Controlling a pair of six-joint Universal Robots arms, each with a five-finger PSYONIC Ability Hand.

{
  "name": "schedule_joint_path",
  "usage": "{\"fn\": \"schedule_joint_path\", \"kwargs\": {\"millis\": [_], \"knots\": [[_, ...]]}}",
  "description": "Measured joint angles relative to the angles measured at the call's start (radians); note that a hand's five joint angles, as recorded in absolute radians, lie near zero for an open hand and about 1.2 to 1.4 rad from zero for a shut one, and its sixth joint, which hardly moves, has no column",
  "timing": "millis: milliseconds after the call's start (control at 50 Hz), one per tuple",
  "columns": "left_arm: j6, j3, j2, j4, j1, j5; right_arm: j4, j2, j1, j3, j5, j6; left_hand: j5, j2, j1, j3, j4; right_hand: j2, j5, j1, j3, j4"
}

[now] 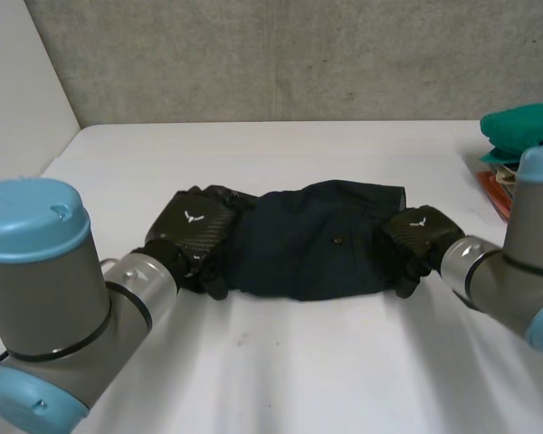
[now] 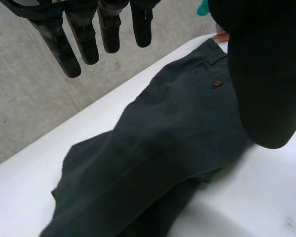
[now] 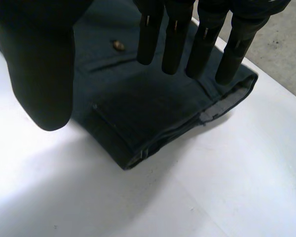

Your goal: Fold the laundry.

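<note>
There is one dark blue pair of trousers [image 1: 317,240] with one button [image 1: 337,241] showing. There is one white table [image 1: 299,362]. There are two hands, the left hand [image 1: 192,231] and the right hand [image 1: 418,233]. There is one green cloth [image 1: 523,127] and one red thing [image 1: 496,192] beneath it, too little shown to name.

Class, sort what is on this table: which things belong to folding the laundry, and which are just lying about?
Belonging to the job: dark blue garment, left hand, right hand, both open at its ends.
Lying about: green cloth at the table's edge, red item beside it.
</note>
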Motion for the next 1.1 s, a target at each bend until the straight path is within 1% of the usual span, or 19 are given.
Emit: {"fn": "schedule_joint_path", "kwargs": {"millis": [120,160,180,200,260,340,460,560,580,620,700,760,800,880,940,980,1000,1040,1100], "knots": [[-0.027,-0.021,-0.009,0.032,-0.006,-0.018,-0.212,0.063,0.009,0.062,0.048,-0.019,0.000,0.000,0.000,0.000,0.000,0.005,0.003,0.001,0.001,0.003],[-0.028,-0.021,-0.013,0.039,-0.007,-0.026,-0.253,0.080,0.010,0.067,0.068,-0.022,0.000,0.000,0.000,0.000,0.000,0.099,0.090,0.104,0.095,0.094],[-0.029,-0.020,-0.015,0.043,-0.008,-0.033,-0.281,0.093,0.010,0.068,0.084,-0.024,0.000,0.000,0.000,0.000,0.000,0.295,0.266,0.291,0.288,0.284],[-0.029,-0.020,-0.017,0.046,-0.009,-0.037,-0.297,0.100,0.009,0.068,0.095,-0.024,0.000,0.000,0.000,0.000,0.000,0.423,0.369,0.385,0.411,0.407],[-0.028,-0.019,-0.017,0.050,-0.011,-0.047,-0.326,0.106,0.002,0.070,0.115,-0.020,0.000,0.000,0.000,0.000,0.000,0.668,0.606,0.551,0.660,0.659],[-0.026,-0.019,-0.012,0.051,-0.012,-0.056,-0.343,0.075,-0.023,0.084,0.122,-0.009,0.000,0.000,0.000,0.000,0.000,0.676,0.627,0.551,0.701,0.706],[-0.026,-0.028,0.015,0.050,-0.003,-0.060,-0.323,-0.023,-0.120,0.109,0.111,-0.033,0.000,0.000,0.000,0.000,0.000,0.676,0.627,0.551,0.701,0.708],[-0.028,-0.047,0.042,0.050,0.011,-0.058,-0.269,-0.074,-0.190,0.105,0.112,-0.153,0.000,0.000,0.000,0.000,0.000,0.676,0.627,0.565,0.701,0.708],[-0.028,-0.056,0.053,0.050,0.017,-0.057,-0.252,-0.090,-0.203,0.100,0.112,-0.217,0.000,0.000,0.000,0.000,0.000,0.676,0.627,0.565,0.701,0.708],[-0.028,-0.065,0.063,0.050,0.022,-0.056,-0.245,-0.102,-0.202,0.095,0.108,-0.278,0.000,0.000,0.000,0.000,0.000,0.676,0.627,0.567,0.701,0.708],[-0.029,-0.079,0.077,0.052,0.033,-0.054,-0.305,-0.134,-0.112,0.088,0.057,-0.376,0.000,0.000,0.000,0.000,0.000,0.686,0.627,0.579,0.703,0.709],[-0.029,-0.084,0.083,0.054,0.040,-0.055,-0.381,-0.157,-0.007,0.096,-0.014,-0.405,0.000,0.000,0.000,0.000,0.000,0.686,0.627,0.579,0.703,0.709],[-0.030,-0.087,0.085,0.055,0.045,-0.057,-0.438,-0.161,0.083,0.107,-0.084,-0.410,0.000,0.000,0.000,0.000,0.000,0.686,0.628,0.579,0.703,0.709],[-0.039,-0.090,0.091,0.056,0.056,-0.065,-0.512,-0.122,0.233,0.121,-0.213,-0.401,0.000,0.000,0.000,0.000,0.000,0.686,0.652,0.579,0.703,0.709],[-0.053,-0.090,0.097,0.058,0.063,-0.081,-0.527,-0.070,0.308,0.109,-0.273,-0.389,0.000,0.000,0.000,0.000,0.000,0.680,0.651,0.591,0.700,0.707],[-0.067,-0.088,0.103,0.060,0.067,-0.102,-0.521,-0.032,0.345,0.086,-0.289,-0.373,0.000,0.000,0.000,0.000,0.000,0.413,0.393,0.373,0.429,0.434],[-0.076,-0.085,0.107,0.061,0.068,-0.116,-0.511,-0.011,0.361,0.067,-0.288,-0.355,0.000,0.000,0.000,0.000,0.000,0.179,0.183,0.143,0.204,0.228],[-0.089,-0.078,0.112,0.063,0.071,-0.138,-0.487,0.014,0.373,0.034,-0.269,-0.305,0.000,0.000,0.000,0.000,0.000,-0.107,-0.132,-0.144,-0.083,-0.082],[-0.100,-0.062,0.116,0.065,0.072,-0.161,-0.453,0.029,0.371,-0.009,-0.221,-0.196,0.000,0.000,0.000,0.000,0.000,-0.261,-0.275,-0.262,-0.259,-0.258]]}}
